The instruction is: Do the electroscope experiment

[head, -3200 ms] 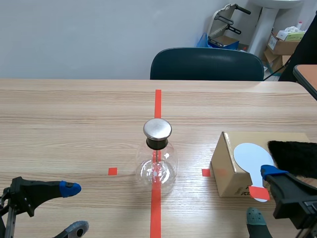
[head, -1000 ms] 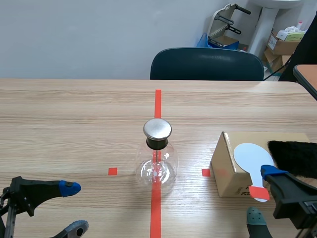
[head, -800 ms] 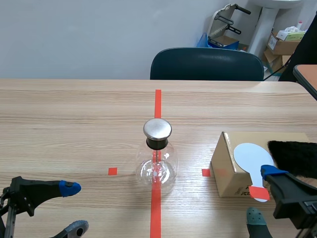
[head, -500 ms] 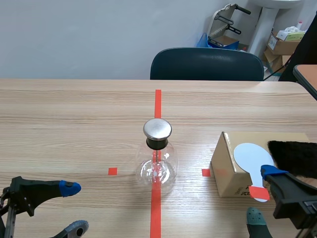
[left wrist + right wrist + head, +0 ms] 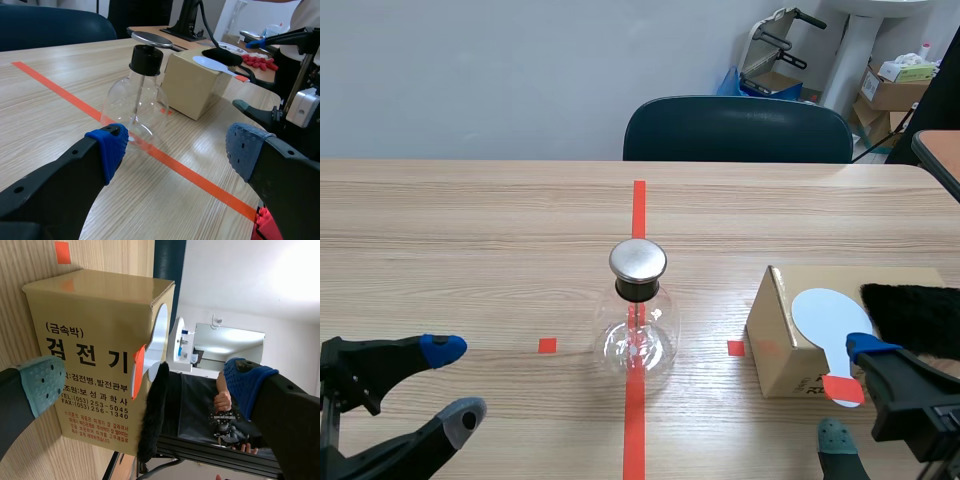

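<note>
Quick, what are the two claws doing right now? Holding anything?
Left claw: open, holding nothing.
Right claw: open, holding nothing.

Scene view looks from the near edge across the tabletop (image 5: 470, 220). Left wrist view, low, shares flask (image 5: 134, 109) and box (image 5: 192, 85) with it; right wrist view shows the box close.

Free gap between flask (image 5: 638, 322) and box (image 5: 775, 345)

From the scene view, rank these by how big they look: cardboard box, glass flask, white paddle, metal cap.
1. cardboard box
2. glass flask
3. white paddle, lying on the box
4. metal cap, on top of the flask
The paddle's round end alone looks bigger than the cap, even without the handle.
</note>
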Robot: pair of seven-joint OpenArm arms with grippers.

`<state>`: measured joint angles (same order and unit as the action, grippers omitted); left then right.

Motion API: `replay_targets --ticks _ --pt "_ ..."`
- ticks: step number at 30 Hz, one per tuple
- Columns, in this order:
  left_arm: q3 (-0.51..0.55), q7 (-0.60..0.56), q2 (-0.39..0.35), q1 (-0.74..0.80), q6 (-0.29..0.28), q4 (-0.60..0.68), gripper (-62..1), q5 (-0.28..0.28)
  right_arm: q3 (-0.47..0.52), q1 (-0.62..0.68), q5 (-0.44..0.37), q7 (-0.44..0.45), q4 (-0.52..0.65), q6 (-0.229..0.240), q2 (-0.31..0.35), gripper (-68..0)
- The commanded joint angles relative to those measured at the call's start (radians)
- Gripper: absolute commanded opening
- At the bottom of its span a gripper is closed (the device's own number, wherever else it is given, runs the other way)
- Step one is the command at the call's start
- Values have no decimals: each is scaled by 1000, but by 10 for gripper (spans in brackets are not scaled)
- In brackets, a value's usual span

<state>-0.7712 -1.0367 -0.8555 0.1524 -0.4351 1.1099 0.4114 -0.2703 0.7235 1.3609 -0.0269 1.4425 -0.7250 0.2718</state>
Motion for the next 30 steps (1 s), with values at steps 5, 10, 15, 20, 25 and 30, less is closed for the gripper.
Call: replay_targets --ticks 5,10,15,20,25,30 --pt "51 38 10 0 -2 10 -151 54 2 -11 -3 -11 16 -58 5 4" --pt "107 105 9 0 -2 10 -126 56 1 2 -35 0 16 -58 5 4" --pt "190 118 -2 31 -6 10 -126 57 1 90 -143 83 21 -58 19 4" --pt "296 117 -2 93 -10 10 -126 57 1 196 -369 199 112 -58 70 4" --pt "411 110 8 168 -10 11 -126 69 -21 273 -619 325 278 -58 151 4" --pt "544 110 49 222 -24 13 -126 68 -60 288 -860 328 459 -54 287 4"
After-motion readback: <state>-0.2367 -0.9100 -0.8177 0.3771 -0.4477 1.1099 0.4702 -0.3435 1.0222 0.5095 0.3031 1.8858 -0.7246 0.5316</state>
